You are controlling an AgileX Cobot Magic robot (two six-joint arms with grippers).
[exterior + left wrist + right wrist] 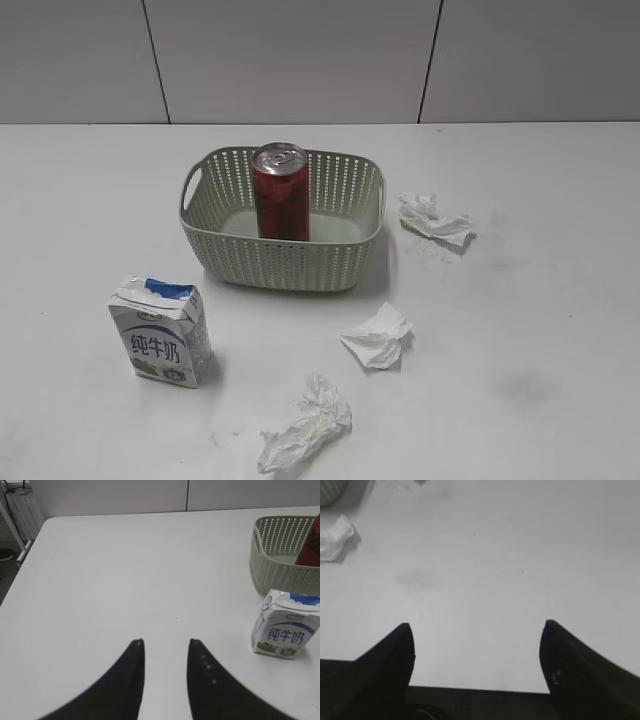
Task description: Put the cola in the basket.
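Exterior view: the tall slim red metal cola can [280, 192] stands upright inside the pale green perforated plastic basket [283, 262] on the white tabletop [520, 330].

Left wrist view: the left gripper [166, 644] hangs narrowly parted, holding nothing.

Right wrist view: the right gripper [476, 626] is spread wide, holding nothing.

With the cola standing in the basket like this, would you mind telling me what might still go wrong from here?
1. The cola stands upright and rises well above the rim of the basket, so a bump to the basket could tip it over.
2. The milk carton stands close to the basket; the left gripper, if it swings that way, might knock it down.
3. The crumpled tissue lies ahead of the open right gripper and could be dragged along.
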